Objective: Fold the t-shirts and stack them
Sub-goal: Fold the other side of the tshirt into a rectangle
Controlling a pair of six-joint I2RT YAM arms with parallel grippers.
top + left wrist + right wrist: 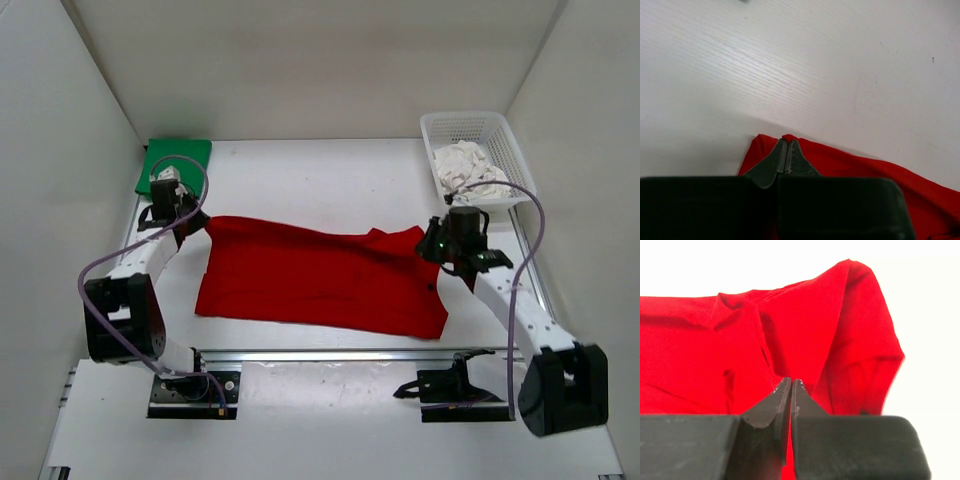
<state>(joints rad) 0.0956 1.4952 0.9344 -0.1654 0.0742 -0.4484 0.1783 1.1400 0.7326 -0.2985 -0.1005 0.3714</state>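
Observation:
The red t-shirt [320, 278] lies spread across the middle of the table. My left gripper [196, 226] is shut on its far left corner; in the left wrist view a bit of red cloth [788, 137] pokes out past the closed fingertips [786, 145]. My right gripper [432, 243] is shut on the shirt's far right corner; in the right wrist view the cloth [790, 340] rises in folds beyond the closed tips [791, 382]. The green t-shirt [175, 160] lies folded at the far left. The off-white t-shirt [468, 170] is crumpled in the basket.
A white plastic mesh basket [510, 140] stands at the far right corner. White walls close in the table on three sides. A metal rail [340, 355] runs along the near edge between the arm bases.

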